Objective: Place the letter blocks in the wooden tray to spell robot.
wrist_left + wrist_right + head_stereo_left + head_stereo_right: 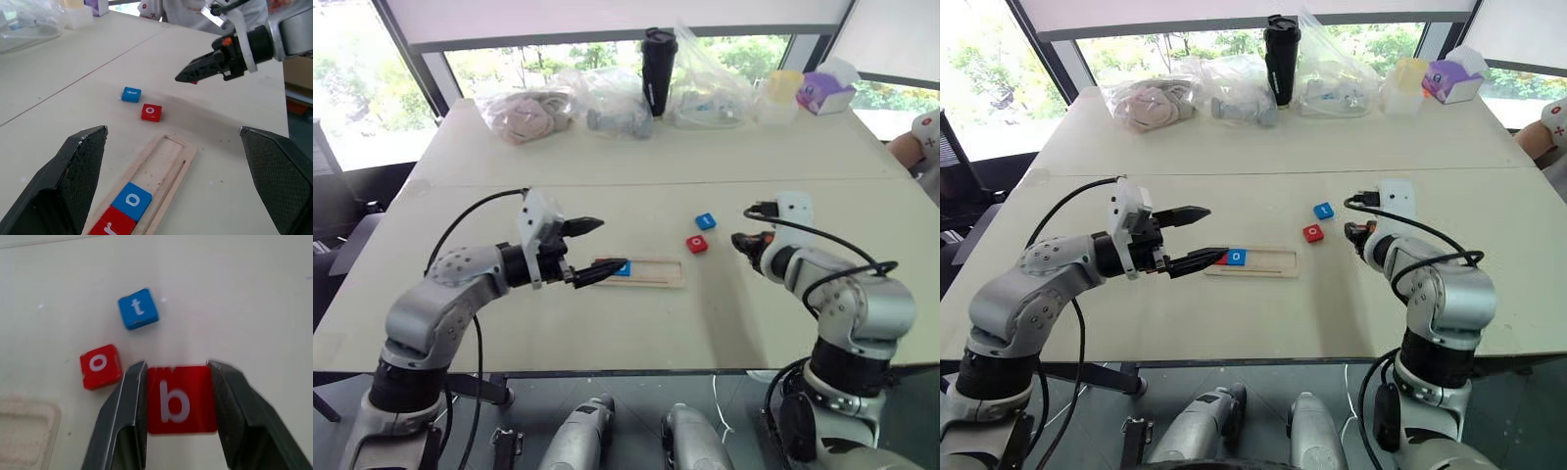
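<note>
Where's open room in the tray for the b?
The wooden tray is bare from the blue o block to its far end, nearest the loose red o block. The near end is crowded: red r block, and the open left end effector.

My right gripper (pixel 178 404) is clamped on the red b block (pixel 181 400), one dark finger (pixel 122 421) pressed to each side of it, the white letter facing up. The block hangs above the pale table (pixel 254 293). On the table just past my fingers lies the red o block (pixel 100 365), tilted a little, and near it, apart, the blue t block (pixel 138 308). One rounded end of the tray (pixel 27 435) shows beside the o block, apart from it.
</note>
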Controlling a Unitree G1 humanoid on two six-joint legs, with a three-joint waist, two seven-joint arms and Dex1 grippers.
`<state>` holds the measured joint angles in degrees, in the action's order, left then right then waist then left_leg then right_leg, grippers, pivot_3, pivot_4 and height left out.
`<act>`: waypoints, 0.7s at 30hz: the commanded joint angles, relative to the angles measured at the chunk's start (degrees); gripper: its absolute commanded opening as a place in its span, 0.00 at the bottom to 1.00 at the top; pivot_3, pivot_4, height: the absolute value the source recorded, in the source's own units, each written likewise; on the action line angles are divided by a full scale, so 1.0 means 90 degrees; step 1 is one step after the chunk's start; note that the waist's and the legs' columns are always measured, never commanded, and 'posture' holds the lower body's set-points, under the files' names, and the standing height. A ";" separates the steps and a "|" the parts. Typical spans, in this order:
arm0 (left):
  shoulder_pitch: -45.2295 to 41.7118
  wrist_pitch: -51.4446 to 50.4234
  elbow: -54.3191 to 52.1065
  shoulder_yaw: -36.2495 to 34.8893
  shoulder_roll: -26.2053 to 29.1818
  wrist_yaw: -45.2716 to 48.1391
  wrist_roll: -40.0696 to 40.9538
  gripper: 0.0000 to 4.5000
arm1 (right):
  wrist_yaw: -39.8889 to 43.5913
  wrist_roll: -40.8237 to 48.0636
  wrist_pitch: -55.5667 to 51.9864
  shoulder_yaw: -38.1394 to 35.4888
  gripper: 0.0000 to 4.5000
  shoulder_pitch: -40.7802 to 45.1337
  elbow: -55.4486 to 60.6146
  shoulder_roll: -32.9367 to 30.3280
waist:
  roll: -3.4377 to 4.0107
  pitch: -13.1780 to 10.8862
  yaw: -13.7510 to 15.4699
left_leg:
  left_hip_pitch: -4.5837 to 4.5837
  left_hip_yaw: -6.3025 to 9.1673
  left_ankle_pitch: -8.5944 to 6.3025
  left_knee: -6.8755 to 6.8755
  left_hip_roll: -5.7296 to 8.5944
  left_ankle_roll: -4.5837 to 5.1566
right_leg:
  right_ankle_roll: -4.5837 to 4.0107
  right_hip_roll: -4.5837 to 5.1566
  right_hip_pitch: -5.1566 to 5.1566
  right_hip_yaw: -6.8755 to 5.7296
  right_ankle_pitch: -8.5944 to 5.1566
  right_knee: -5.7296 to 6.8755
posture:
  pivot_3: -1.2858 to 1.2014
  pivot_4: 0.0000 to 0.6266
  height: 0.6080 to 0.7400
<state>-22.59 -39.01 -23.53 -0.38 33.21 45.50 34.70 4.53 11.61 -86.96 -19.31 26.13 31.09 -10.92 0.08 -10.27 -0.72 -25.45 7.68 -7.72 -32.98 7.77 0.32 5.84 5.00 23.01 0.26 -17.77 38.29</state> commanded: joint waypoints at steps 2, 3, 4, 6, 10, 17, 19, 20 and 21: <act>-0.0067 0.0195 0.0095 0.0056 0.0031 0.0160 -0.0056 1.00 | -0.0388 -0.0234 0.0076 0.0273 0.27 -0.0445 0.0383 0.0520 | 0.0004 -0.0002 -0.0004 | -0.0004 -0.0006 0.0000 0.0000 0.0002 0.0000 | 0.0001 0.0000 0.0006 0.0005 0.0000 -0.0001 | 0.52 0.24 1.00; -0.0048 0.0221 0.0141 0.0066 0.0052 0.0202 -0.0085 1.00 | -0.0398 -0.0252 0.0161 0.0340 0.27 -0.0499 0.0351 0.0555 | 0.0004 -0.0002 -0.0009 | -0.0005 -0.0013 0.0001 0.0000 0.0003 0.0001 | 0.0001 0.0000 0.0009 0.0012 0.0001 0.0000 | 0.52 0.24 1.00; -0.0032 0.0247 0.0193 0.0080 0.0072 0.0234 -0.0112 1.00 | -0.0415 -0.0273 0.0241 0.0409 0.27 -0.0544 0.0298 0.0593 | 0.0003 -0.0002 -0.0008 | -0.0002 -0.0018 0.0000 -0.0001 0.0002 0.0001 | 0.0001 0.0000 0.0007 0.0016 0.0001 -0.0001 | 0.52 0.24 1.00; -0.0024 0.0280 0.0261 0.0087 0.0080 0.0260 -0.0128 1.00 | -0.0471 -0.0317 0.0353 0.0474 0.27 -0.0590 0.0227 0.0660 | 0.0003 -0.0001 -0.0005 | 0.0000 -0.0018 0.0001 -0.0003 0.0002 0.0001 | 0.0000 -0.0001 0.0005 0.0016 0.0001 -0.0001 | 0.52 0.24 1.00; 0.0055 0.0242 0.0238 0.0017 0.0098 0.0239 -0.0083 1.00 | -0.0446 -0.0297 0.0416 0.0621 0.69 -0.0675 0.0326 0.0680 | 0.0003 -0.0002 -0.0004 | 0.0000 -0.0018 0.0000 -0.0002 0.0000 0.0001 | 0.0011 -0.0002 0.0007 0.0016 0.0007 -0.0001 | 0.52 0.24 1.00; 0.0276 0.0176 0.0133 -0.0228 0.0457 0.0414 0.0037 1.00 | 0.0794 0.0393 0.0817 0.0384 0.99 -0.0347 0.0537 -0.0413 | 0.0005 -0.0004 0.0007 | -0.0002 -0.0018 0.0000 -0.0002 0.0000 0.0001 | 0.0007 -0.0002 0.0008 0.0016 0.0005 -0.0002 | 0.52 0.24 1.00; 0.0329 0.0171 0.0108 -0.0261 0.0643 0.0569 0.0088 1.00 | 0.1838 0.0781 0.1550 0.0431 0.99 -0.0416 0.0303 -0.1322 | 0.0005 -0.0004 0.0006 | -0.0002 -0.0018 0.0000 -0.0003 0.0000 0.0001 | 0.0000 -0.0002 0.0002 0.0015 0.0001 -0.0011 | 0.52 0.24 1.00; 0.0348 0.0168 0.0095 -0.0270 0.0719 0.0650 0.0116 1.00 | 0.2393 0.0938 0.1991 0.0491 0.99 -0.0505 0.0196 -0.1735 | 0.0006 -0.0005 0.0006 | -0.0002 -0.0018 -0.0001 -0.0003 -0.0001 0.0002 | -0.0001 -0.0001 -0.0001 0.0014 -0.0001 -0.0015 | 0.52 0.24 1.00; 0.0363 0.0163 0.0082 -0.0274 0.0793 0.0738 0.0144 1.00 | 0.2957 0.1076 0.2487 0.0566 0.99 -0.0631 0.0104 -0.2135 | 0.0004 -0.0004 0.0001 | -0.0002 -0.0019 -0.0002 -0.0002 -0.0001 0.0004 | -0.0001 -0.0001 -0.0005 0.0013 -0.0001 -0.0021 | 0.52 0.24 1.00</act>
<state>-19.50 -37.96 -20.76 -1.39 39.58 50.69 34.67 23.14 18.40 -71.65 -14.84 21.38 32.14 -27.54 0.11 -10.31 -0.71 -25.43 7.50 -7.77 -33.00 7.74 0.40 5.84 4.99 22.86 0.35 -17.78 38.04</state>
